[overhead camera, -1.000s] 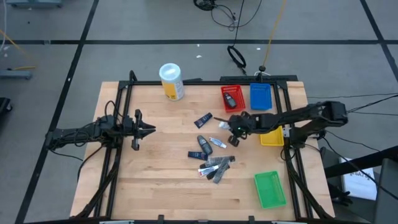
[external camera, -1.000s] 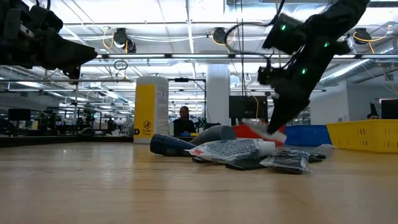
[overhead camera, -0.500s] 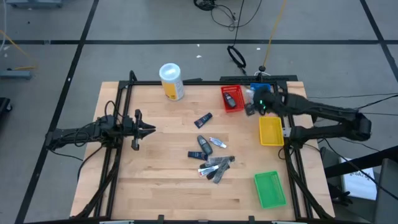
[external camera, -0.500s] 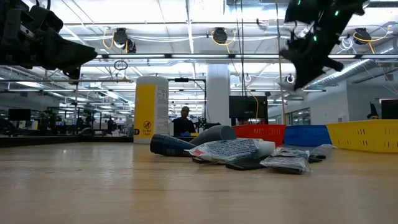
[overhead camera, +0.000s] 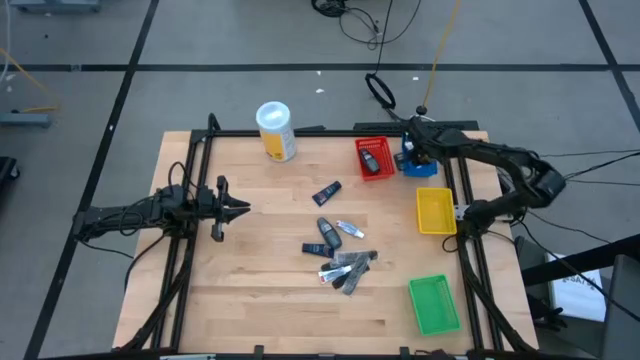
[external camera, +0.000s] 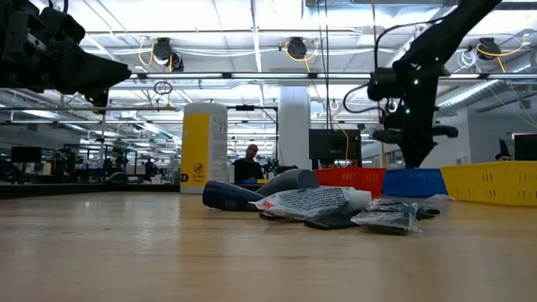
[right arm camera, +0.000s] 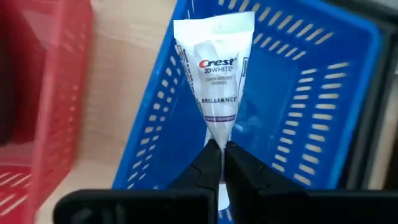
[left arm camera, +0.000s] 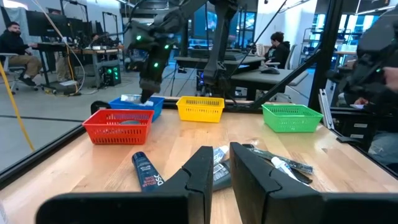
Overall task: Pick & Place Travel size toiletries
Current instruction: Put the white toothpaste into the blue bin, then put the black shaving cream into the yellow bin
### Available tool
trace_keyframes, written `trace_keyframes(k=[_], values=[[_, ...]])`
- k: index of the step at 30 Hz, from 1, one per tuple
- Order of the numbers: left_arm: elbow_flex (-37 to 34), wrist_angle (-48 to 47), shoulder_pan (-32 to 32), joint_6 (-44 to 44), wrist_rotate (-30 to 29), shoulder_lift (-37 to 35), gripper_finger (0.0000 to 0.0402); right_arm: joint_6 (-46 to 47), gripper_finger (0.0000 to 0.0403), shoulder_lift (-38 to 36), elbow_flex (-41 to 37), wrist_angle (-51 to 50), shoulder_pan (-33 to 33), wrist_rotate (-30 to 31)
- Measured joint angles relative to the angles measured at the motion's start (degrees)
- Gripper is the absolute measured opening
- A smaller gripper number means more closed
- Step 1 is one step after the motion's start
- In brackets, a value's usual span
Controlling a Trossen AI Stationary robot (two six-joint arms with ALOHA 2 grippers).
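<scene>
The right gripper's fingers (right arm camera: 217, 163) were pinched nearly closed on the narrow end of a small white toothpaste tube (right arm camera: 215, 71), which hung over the blue bin (right arm camera: 298, 106) at the counter's far right corner. A second earlier that gripper (overhead camera: 413, 148) had been low over the middle of the counter beside the loose toiletries; half a second earlier it was already lifted and travelling toward the bins. The tube therefore looked picked and carried, with only the release left. The red bin (overhead camera: 373, 158) sat just beside it, holding a dark item. The remaining toiletries (overhead camera: 342, 262) lay clustered near the counter's centre, unmoved. The left gripper (overhead camera: 228, 209) hovered at the left edge, its fingers (left arm camera: 200, 171) only slightly apart and empty.
</scene>
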Motion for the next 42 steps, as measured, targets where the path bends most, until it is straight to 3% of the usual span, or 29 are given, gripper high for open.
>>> trace_keyframes(k=[7, 12, 17, 21, 25, 28, 33, 36, 40, 42], values=[[-0.01, 0.00, 0.01, 0.00, 0.02, 0.00, 0.0051, -0.69, 0.0030, 3.45, 0.00, 0.47, -2.50, -3.33], [0.00, 0.00, 0.00, 0.00, 0.00, 0.00, 0.0051, -2.31, 0.0101, 1.79, 0.00, 2.38, -3.43, -3.00], [-0.01, -0.02, 0.01, 0.00, 0.02, 0.00, 0.0051, -3.82, 0.0176, -4.77, 0.00, 3.12, -3.68, -3.10], [-0.01, -0.01, -0.01, 0.00, 0.00, 0.00, 0.0051, -4.04, 0.0201, -11.65, 0.00, 3.83, 1.26, -3.20], [0.01, 0.00, -0.01, 0.00, 0.00, 0.00, 0.0051, -4.69, 0.0199, -15.76, -0.13, 7.05, 11.58, -2.89], [-0.01, 0.00, -0.01, 0.00, 0.00, 0.00, 0.0051, -5.57, 0.0191, -16.89, -2.46, 15.01, 20.59, -2.96], [-0.01, 0.00, 0.01, 0.00, 0.00, 0.00, 0.0051, -11.99, 0.0178, -16.34, -10.72, 36.79, 33.26, -3.41], [-0.01, 0.00, 0.01, 0.00, 0.00, -0.02, 0.0051, -16.53, 0.0173, -15.28, -16.97, 50.03, 38.22, -4.59], [0.00, 0.00, 0.01, 0.00, 0.00, 0.00, 0.0051, -17.47, 0.0171, -13.61, -26.10, 70.58, 42.06, -12.60], [-0.01, 0.00, 0.01, 0.00, 0.00, 0.00, 0.0051, -15.95, 0.0171, -12.04, -30.28, 80.78, 43.51, -13.80]])
